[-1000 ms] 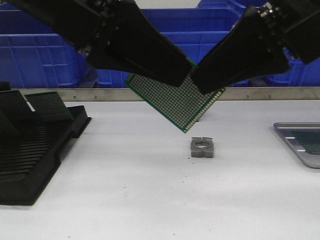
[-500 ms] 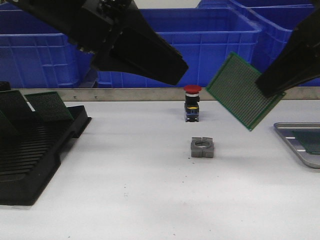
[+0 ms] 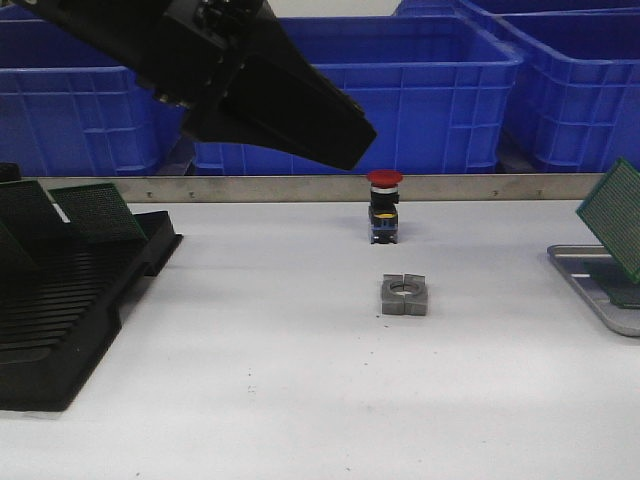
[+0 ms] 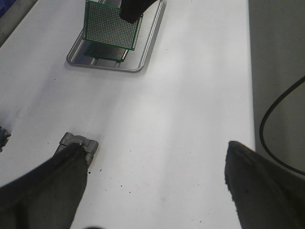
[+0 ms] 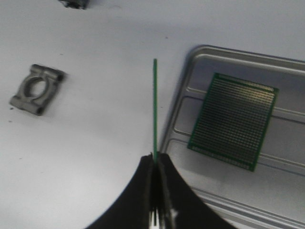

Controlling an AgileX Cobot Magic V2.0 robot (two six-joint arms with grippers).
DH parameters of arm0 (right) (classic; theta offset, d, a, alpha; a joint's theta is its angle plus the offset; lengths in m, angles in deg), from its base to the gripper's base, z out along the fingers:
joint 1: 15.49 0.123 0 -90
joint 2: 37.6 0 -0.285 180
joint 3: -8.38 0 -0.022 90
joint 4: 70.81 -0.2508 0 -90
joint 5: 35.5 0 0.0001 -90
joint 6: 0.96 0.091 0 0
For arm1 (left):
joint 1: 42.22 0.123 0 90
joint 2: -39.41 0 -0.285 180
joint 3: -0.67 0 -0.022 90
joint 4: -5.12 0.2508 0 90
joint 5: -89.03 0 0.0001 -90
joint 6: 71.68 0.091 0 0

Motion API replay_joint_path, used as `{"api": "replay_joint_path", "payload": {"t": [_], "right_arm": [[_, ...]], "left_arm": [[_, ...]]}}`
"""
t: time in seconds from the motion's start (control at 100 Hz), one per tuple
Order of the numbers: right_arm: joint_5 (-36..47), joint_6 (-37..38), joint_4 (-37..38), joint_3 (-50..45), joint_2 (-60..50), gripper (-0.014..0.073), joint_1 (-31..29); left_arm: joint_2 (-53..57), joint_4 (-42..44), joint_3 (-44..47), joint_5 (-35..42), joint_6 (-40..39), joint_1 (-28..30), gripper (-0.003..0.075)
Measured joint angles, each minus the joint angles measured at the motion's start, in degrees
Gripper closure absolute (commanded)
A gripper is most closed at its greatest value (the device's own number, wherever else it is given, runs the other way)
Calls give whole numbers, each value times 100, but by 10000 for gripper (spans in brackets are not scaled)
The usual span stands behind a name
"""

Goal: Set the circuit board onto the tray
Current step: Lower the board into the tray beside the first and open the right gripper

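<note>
My right gripper (image 5: 155, 157) is shut on the edge of a green perforated circuit board (image 5: 155, 109), seen edge-on here. In the front view the board (image 3: 615, 215) hangs tilted at the far right, above the left end of the grey metal tray (image 3: 590, 285); the right gripper is out of that view. The left wrist view shows the board (image 4: 112, 24) held above the tray (image 4: 143, 57). A second board (image 5: 233, 119) lies flat in the tray (image 5: 190, 62). My left gripper (image 4: 155, 148) is open and empty, high over the table's middle (image 3: 350, 140).
A grey metal block with a hole (image 3: 404, 295) lies mid-table, with a red-capped push button (image 3: 384, 205) behind it. A black slotted rack (image 3: 60, 300) holding boards stands at the left. Blue bins (image 3: 420, 90) line the back. A black cable (image 4: 281, 124) hangs past the table edge.
The left gripper opened a little wider and stayed put. The right gripper carried the board from the table's middle to the right, over the tray.
</note>
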Motion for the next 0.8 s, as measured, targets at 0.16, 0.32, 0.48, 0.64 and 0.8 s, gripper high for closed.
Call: {"api": "replay_joint_path", "payload": {"t": [0.16,0.32,0.48,0.64,0.8], "right_arm": [[448,0,-11,0,326,664,-176],[876,0,-21,0,431,659,-242],[1180,0,-55,0,431,501,-242],[1360,0,-68,0,431,172,-242],[1500,0,-79,0,431,67,-242]], "left_arm": [[0,0,0,0,0,0,171],[0,0,0,0,0,0,171],[0,0,0,0,0,0,171],[0,0,0,0,0,0,171],[0,0,0,0,0,0,171]]}}
